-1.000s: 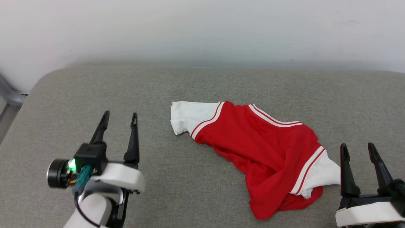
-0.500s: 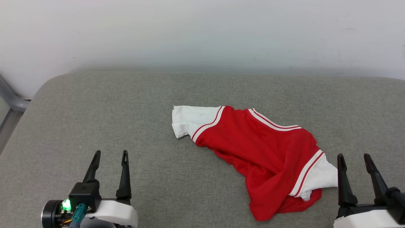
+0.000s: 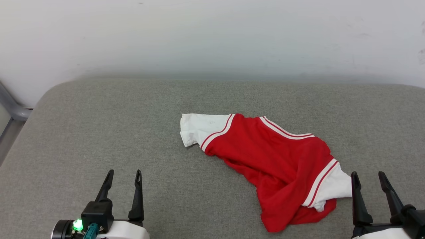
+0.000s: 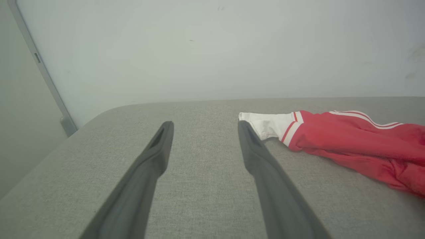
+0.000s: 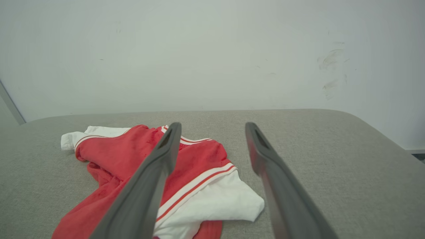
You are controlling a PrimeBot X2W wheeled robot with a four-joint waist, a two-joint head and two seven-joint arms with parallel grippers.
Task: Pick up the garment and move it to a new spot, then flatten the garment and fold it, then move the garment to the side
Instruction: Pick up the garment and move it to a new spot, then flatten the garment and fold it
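Note:
The garment [image 3: 275,159] is a red T-shirt with white sleeves and red-white striped trim, lying crumpled on the grey padded surface [image 3: 99,126], right of centre. One white sleeve points left, the other lies at the lower right. Its lettering is hidden. My left gripper [image 3: 124,174] stands open at the lower left, well apart from the shirt. My right gripper [image 3: 367,175] is open at the lower right, just beside the right sleeve. In the left wrist view the garment [image 4: 348,139] lies to the right of my fingers [image 4: 259,156]. In the right wrist view the garment [image 5: 132,159] lies under and left of the left finger [image 5: 166,149].
A white wall [image 3: 212,33] runs behind the grey surface. A grey metal frame [image 3: 11,108] stands at the far left edge. The surface's rounded corner [image 3: 49,91] is at the back left.
My left gripper has drawn back from mid-left toward the bottom edge. The right gripper has sunk a little lower. The whole picture has shifted down slightly, so the camera moved. The garment lies unchanged.

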